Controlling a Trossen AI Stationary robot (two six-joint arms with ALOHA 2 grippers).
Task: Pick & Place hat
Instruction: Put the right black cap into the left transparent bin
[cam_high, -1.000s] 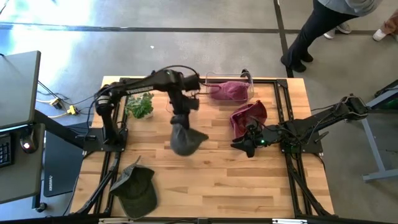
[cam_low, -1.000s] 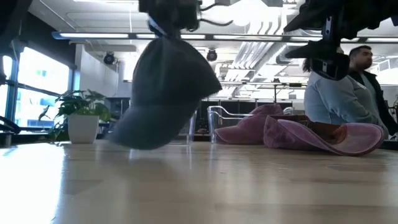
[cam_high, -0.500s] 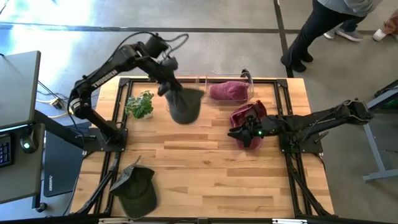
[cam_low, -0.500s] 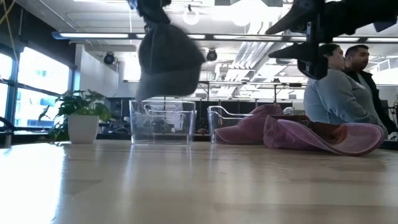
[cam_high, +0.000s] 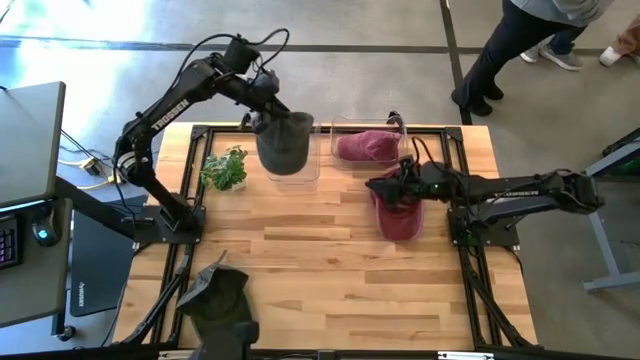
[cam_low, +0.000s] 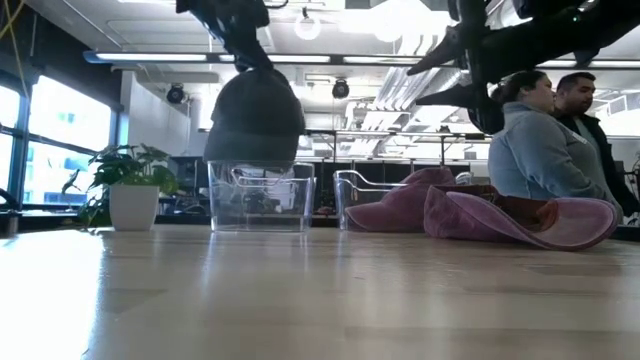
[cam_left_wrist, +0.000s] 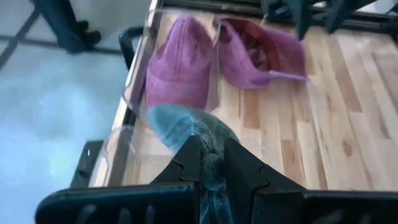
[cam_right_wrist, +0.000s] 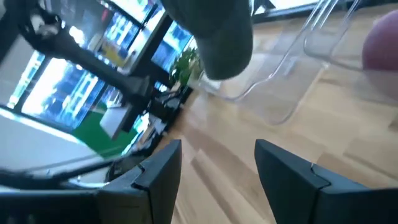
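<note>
A grey hat (cam_high: 285, 145) hangs from my left gripper (cam_high: 262, 112), which is shut on it above the left clear bin (cam_high: 300, 172) at the table's far edge. In the low view the hat (cam_low: 255, 120) has its lower edge at about the height of the bin's rim (cam_low: 262, 166). My right gripper (cam_high: 385, 185) stands open above a maroon hat (cam_high: 400, 212) that lies flat on the table. Another purple hat (cam_high: 368, 146) lies inside the right clear bin. My left gripper pinches bunched grey cloth (cam_left_wrist: 208, 163) of the hat between its two fingers; which part of the hat that is, I cannot tell. The fingers slant down from above. The hat hangs slack below them, clear of the table, over the left bin.
A small potted plant (cam_high: 225, 168) stands left of the bins. A dark green hat (cam_high: 220, 305) lies at the near left corner. The table's middle and near right are bare wood (cam_high: 340, 270). People stand beyond the far right corner (cam_low: 545, 130).
My left gripper has swung up and toward the table's far edge, carrying the grey hat from above the table's middle to above the left bin; the hat hangs straighter now. My right gripper has moved toward the far edge, over the maroon hat, staying open.
</note>
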